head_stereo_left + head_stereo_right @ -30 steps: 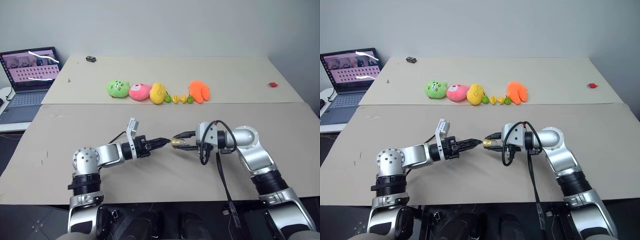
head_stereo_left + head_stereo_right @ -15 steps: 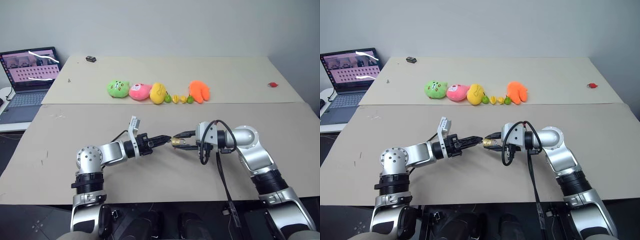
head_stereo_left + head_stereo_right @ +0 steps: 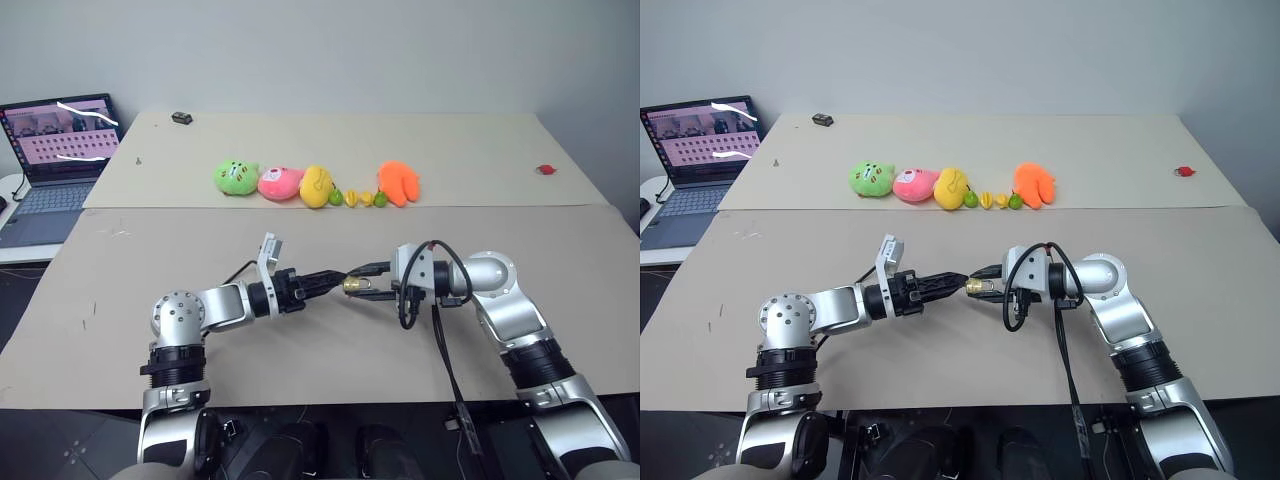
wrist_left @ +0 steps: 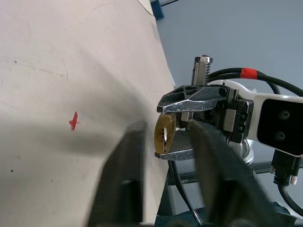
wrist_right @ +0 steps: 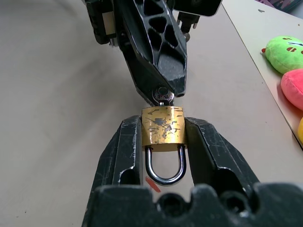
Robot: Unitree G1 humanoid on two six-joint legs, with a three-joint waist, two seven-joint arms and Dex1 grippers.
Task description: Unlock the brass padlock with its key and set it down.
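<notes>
Brass padlock (image 5: pixel 163 125) position: clamped by its sides between the right gripper (image 5: pixel 163 142) fingers, shackle toward the wrist, held above the table (image 3: pixel 330 350).

Head views: both grippers meet at the padlock, above the table's near panel. Left gripper (image 3: pixel 332 279) tip sits just beside the padlock. A row of plush toys (image 3: pixel 280 183) lies well beyond the padlock, and a laptop (image 3: pixel 55 150) far to its left; nothing obstructs.

Left wrist view: left fingers stand parted, one on each side of the padlock's keyway face, gripping nothing.

Right wrist view: the key (image 5: pixel 164 97) is seated in the padlock's base, its head at the left fingertips; shackle closed.

Step in hand, by judgement: key inserted, turning pending. Next move calls for regrasping the key head and rotating it without dislodging the padlock.
</notes>
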